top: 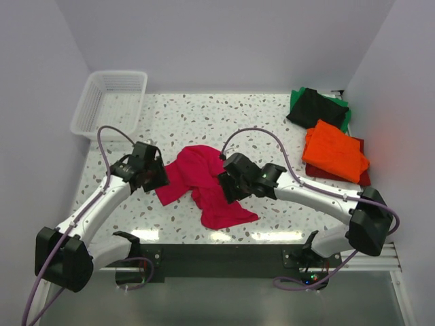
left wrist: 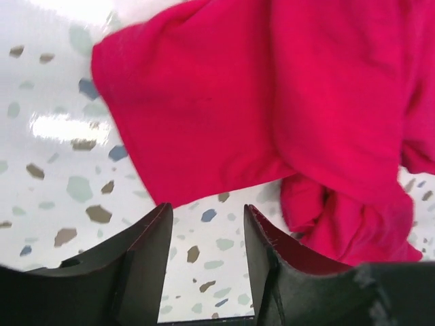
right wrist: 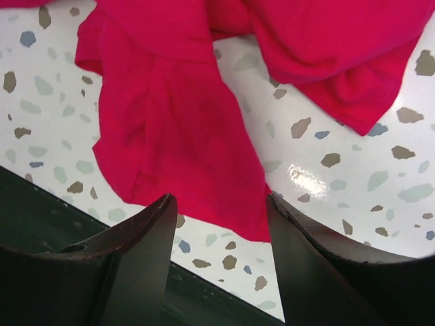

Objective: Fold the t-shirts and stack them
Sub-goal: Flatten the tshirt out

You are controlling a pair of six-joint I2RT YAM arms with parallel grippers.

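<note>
A crimson-pink t-shirt [top: 204,183] lies crumpled in the middle of the speckled table; it also shows in the left wrist view [left wrist: 272,102] and the right wrist view [right wrist: 177,129]. My left gripper [top: 158,178] is open and empty at the shirt's left edge; in its own view [left wrist: 207,217] bare table lies between the jaws. My right gripper [top: 228,187] is open and empty over the shirt's right side; in its own view [right wrist: 221,207] the shirt's lower edge lies between the jaws. An orange shirt [top: 334,151] lies folded on a dark red one [top: 363,178] at the right. A black shirt [top: 314,107] lies on a green one [top: 346,117] behind them.
A white mesh basket [top: 110,102] stands at the back left corner. White walls close in the table at the back and both sides. A black rail [top: 224,255] with the arm bases runs along the near edge.
</note>
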